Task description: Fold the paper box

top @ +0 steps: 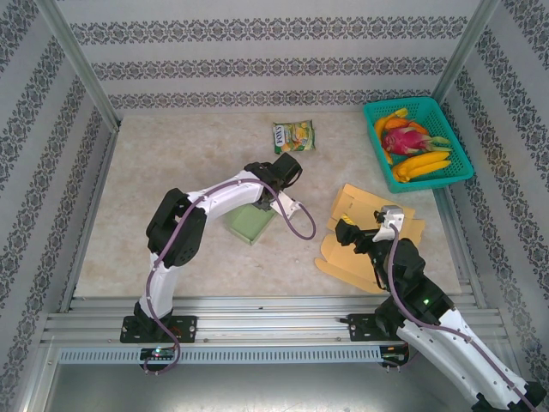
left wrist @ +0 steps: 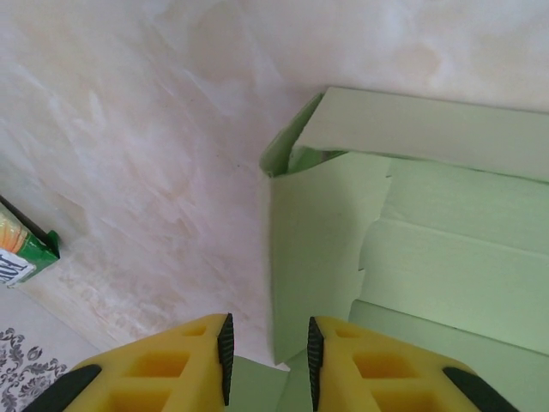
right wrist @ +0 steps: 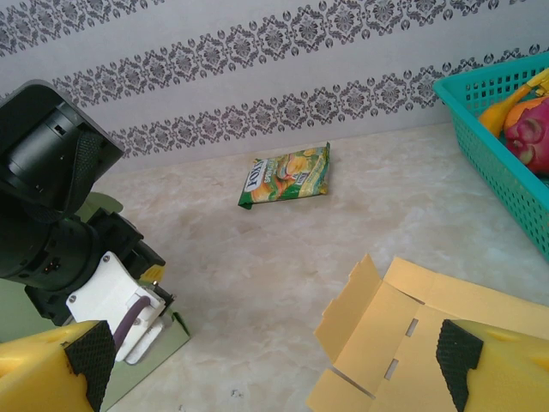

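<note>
Above the green box (left wrist: 326, 257), left gripper (left wrist: 268, 356) hangs ajar

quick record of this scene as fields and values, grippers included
left gripper: narrowly open, over the edge of the partly folded pale green paper box
right gripper: wide open, above the flat yellow cardboard box blank
held: nothing
far side: green snack packet, lying flat
far right corner: teal plastic basket holding fruit
</note>
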Controlling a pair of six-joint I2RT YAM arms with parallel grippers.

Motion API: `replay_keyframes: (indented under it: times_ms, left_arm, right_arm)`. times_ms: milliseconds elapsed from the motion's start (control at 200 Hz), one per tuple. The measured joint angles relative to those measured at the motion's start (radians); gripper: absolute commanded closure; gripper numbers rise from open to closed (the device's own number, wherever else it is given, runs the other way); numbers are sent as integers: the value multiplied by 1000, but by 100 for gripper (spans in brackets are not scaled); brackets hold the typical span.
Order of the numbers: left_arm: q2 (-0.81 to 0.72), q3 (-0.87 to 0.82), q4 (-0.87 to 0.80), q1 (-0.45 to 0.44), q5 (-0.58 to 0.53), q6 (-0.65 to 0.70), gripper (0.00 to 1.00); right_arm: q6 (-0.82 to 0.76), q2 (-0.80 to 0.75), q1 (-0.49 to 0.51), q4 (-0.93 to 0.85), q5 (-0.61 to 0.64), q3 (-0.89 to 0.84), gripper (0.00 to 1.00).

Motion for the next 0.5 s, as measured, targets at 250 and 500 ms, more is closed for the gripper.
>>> replay_keyframes:
  times_ms: [250,500]
  left_arm:
    - [0,0,4,-6,6,-23,68]
    - [0,0,23,0,57,-64,68]
  right_arm:
    - [0,10,0,0,0,0,2]
    - [0,19,-2,0,0,0,2]
